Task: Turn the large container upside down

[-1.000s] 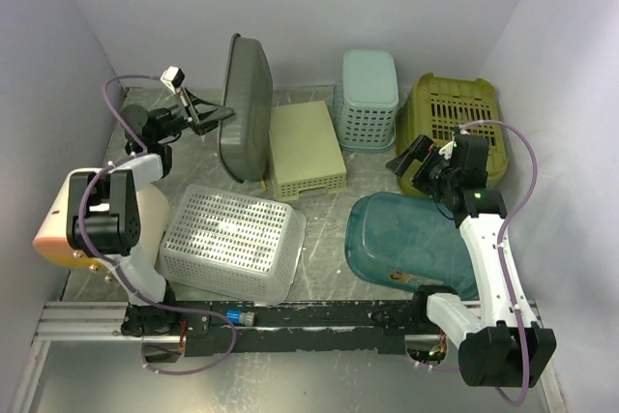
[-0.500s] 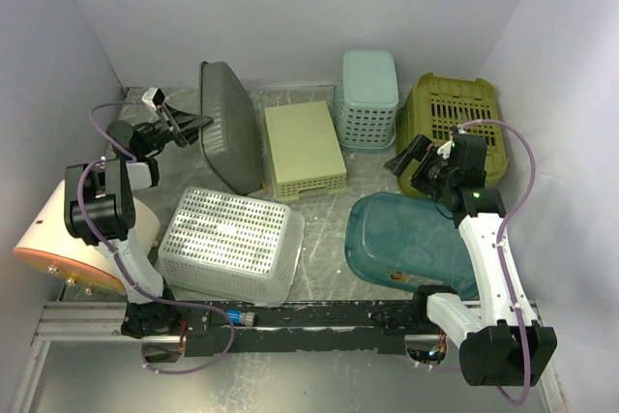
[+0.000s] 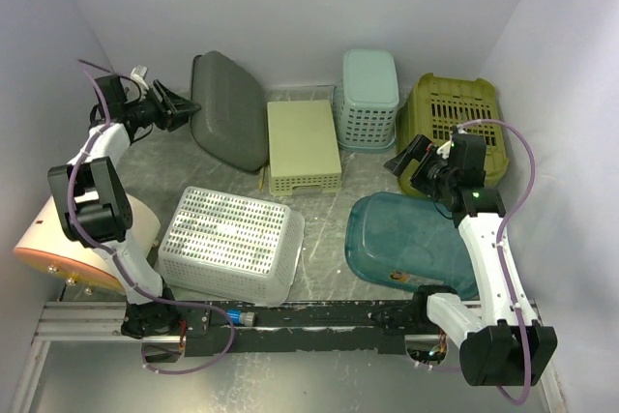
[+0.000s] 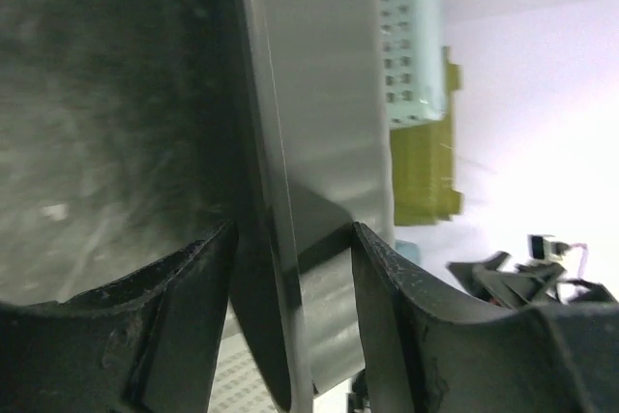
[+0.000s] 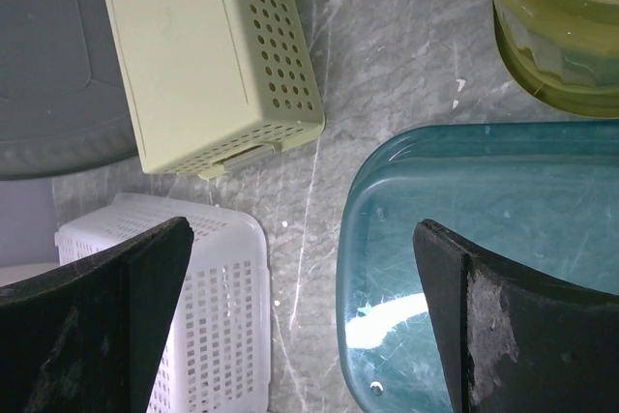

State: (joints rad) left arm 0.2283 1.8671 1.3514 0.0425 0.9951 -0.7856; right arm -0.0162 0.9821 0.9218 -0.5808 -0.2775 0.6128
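The large grey container lies at the back left with its bottom facing up, tilted with its left rim still raised. My left gripper is at its left rim. In the left wrist view the container's thin rim runs between my two fingers with a gap on each side, so the left gripper is open around it. The grey container also shows at the top left of the right wrist view. My right gripper is wide open and empty, hovering above the table.
A cream perforated box lies right of the grey container. A light-blue basket and an olive basket stand at the back right. A teal tub lies bottom up under the right arm. A white basket lies front left.
The grey container went from standing on its edge to tipped over leftward, bottom up, at the back left. My left gripper moved left and back with it. The right arm has not moved.
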